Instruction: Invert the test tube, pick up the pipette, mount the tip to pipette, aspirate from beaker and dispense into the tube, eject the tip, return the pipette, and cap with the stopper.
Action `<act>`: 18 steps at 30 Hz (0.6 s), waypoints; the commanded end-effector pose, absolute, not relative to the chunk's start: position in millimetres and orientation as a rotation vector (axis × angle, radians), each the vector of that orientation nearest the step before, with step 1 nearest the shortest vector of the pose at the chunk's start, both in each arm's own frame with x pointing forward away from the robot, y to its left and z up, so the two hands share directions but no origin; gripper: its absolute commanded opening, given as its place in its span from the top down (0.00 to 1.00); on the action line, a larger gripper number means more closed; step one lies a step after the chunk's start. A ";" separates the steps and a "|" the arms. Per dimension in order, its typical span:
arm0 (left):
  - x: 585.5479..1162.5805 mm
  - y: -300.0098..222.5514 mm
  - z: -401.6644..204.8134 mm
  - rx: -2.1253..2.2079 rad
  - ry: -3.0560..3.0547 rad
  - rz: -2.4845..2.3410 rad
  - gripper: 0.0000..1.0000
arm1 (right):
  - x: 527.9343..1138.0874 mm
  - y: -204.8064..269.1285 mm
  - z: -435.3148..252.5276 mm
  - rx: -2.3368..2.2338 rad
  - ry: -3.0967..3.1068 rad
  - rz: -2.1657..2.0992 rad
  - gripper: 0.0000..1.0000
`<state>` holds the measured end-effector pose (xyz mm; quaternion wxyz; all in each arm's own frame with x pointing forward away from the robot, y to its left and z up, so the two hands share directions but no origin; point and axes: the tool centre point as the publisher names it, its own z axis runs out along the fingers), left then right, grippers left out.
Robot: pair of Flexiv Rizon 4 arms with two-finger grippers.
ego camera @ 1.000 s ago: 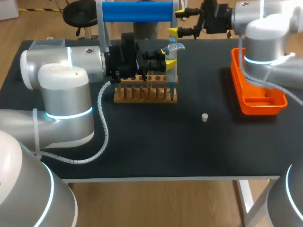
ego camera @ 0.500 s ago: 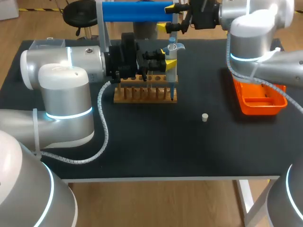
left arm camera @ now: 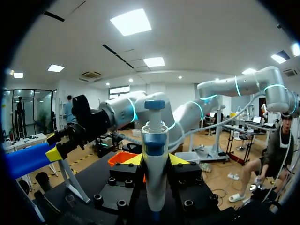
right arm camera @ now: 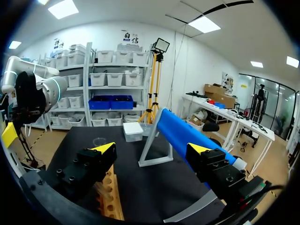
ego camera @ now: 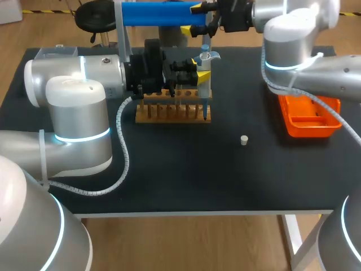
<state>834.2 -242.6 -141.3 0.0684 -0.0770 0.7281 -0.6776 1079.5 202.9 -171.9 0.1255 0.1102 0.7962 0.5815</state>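
Pipette [left arm camera: 154, 140], probably light, rigid and slick plastic, clamped upright mid-barrel in left hand [left arm camera: 155, 160] by wooden rack [ego camera: 173, 112] on desk [ego camera: 225, 180]; right hand [right arm camera: 152, 152] wide open, empty; keep clear of plunger.

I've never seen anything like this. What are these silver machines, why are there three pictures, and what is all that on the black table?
Those are a robot's left arm and right arm at a black table. One picture looks down from above; the two round ones come from cameras on each arm's wrist. The left gripper is shut on a pipette, held upright by a wooden rack. The right gripper is open, close to a blue bar. Also on the table: an orange tray and a small white stopper.
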 end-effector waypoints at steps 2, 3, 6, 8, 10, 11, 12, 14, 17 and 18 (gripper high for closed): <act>834.3 -243.9 -142.4 -0.233 2.187 -2.042 1.00 | 1085.9 204.0 -175.9 0.324 2.324 1.694 0.00; 834.3 -243.9 -142.4 -0.233 2.187 -2.042 1.00 | 1086.8 203.7 -176.5 0.323 2.326 1.693 0.00; 834.3 -243.9 -142.4 -0.233 2.187 -2.042 1.00 | 1087.8 203.3 -177.0 0.319 2.327 1.689 0.00; 834.3 -243.9 -142.4 -0.233 2.187 -2.042 1.00 | 1087.8 203.1 -176.8 0.316 2.325 1.689 0.00; 834.3 -243.9 -142.4 -0.233 2.187 -2.042 1.00 | 1087.8 203.1 -176.8 0.316 2.325 1.689 0.00; 834.3 -243.9 -142.4 -0.233 2.187 -2.042 1.00 | 1087.8 203.1 -176.8 0.316 2.325 1.689 0.00; 834.3 -243.9 -142.4 -0.233 2.187 -2.042 1.00 | 1087.8 203.1 -176.8 0.316 2.325 1.689 0.00; 834.3 -243.9 -142.4 -0.233 2.187 -2.042 1.00 | 1087.8 203.1 -176.8 0.316 2.325 1.689 0.00; 834.3 -243.9 -142.4 -0.233 2.187 -2.042 1.00 | 1087.8 203.1 -176.8 0.316 2.325 1.689 0.00; 834.3 -243.9 -142.4 -0.233 2.187 -2.042 1.00 | 1087.8 203.1 -176.8 0.316 2.325 1.689 0.00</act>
